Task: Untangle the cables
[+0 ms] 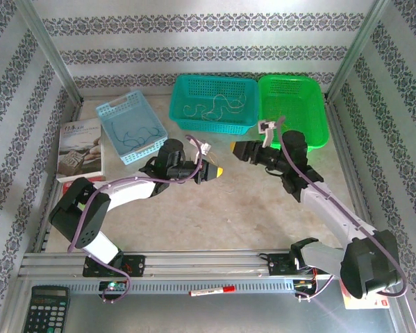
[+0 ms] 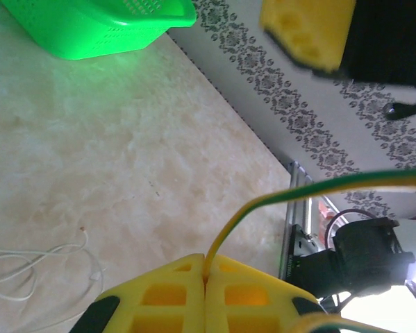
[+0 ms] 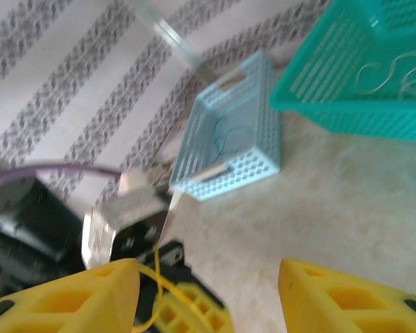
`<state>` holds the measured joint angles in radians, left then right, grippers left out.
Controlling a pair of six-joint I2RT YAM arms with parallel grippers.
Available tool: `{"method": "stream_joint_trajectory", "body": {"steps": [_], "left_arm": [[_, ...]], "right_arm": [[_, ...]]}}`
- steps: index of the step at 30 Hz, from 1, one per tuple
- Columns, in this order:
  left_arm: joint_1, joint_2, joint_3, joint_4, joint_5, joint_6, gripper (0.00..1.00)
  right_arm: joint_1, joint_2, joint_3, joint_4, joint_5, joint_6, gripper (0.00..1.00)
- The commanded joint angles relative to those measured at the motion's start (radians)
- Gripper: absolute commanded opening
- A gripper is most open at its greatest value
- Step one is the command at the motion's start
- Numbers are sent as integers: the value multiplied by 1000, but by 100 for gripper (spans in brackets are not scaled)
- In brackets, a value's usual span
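My left gripper (image 1: 219,172) (image 2: 206,274) is shut on a thin yellow-and-green cable (image 2: 244,212), which rises from the pads and bends off to the right. A white cable (image 2: 31,266) lies in loose loops on the table to the left of it. My right gripper (image 1: 233,148) (image 3: 208,298) hangs just right of the left one, open, with the left one's yellow pads showing in the gap. The yellow cable (image 3: 156,288) curls beside its left finger (image 3: 69,298), touching or apart I cannot tell. More thin cables lie in the teal basket (image 1: 244,87) and the light blue basket (image 1: 117,107).
A green basket (image 1: 312,114) stands at the back right beside the teal one. A book (image 1: 79,149) lies at the left wall. A calculator (image 1: 46,309) and a red marker (image 1: 212,291) rest at the near rail. Patterned walls close in three sides.
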<state>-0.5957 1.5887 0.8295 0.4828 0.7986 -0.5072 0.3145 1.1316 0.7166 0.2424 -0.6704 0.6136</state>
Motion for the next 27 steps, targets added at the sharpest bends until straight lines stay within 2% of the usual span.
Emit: {"method": "stream_joint_trajectory", "body": {"steps": [1,11,23,27], "left_arm": [[-6,8,39,65,58,-31,0],[-6,14,51,48,69,-34,0],[-7,18,62,41,85,-36,0],[-9,20,63,40,91,-38,0]], "right_arm": [[29,-11,-23,-4,-81,-56,55],[88,53,-7,10,-87,-73,46],[94,113,23,28,-83,-72,42],[100,135,45,33,-88,-70,38]]}}
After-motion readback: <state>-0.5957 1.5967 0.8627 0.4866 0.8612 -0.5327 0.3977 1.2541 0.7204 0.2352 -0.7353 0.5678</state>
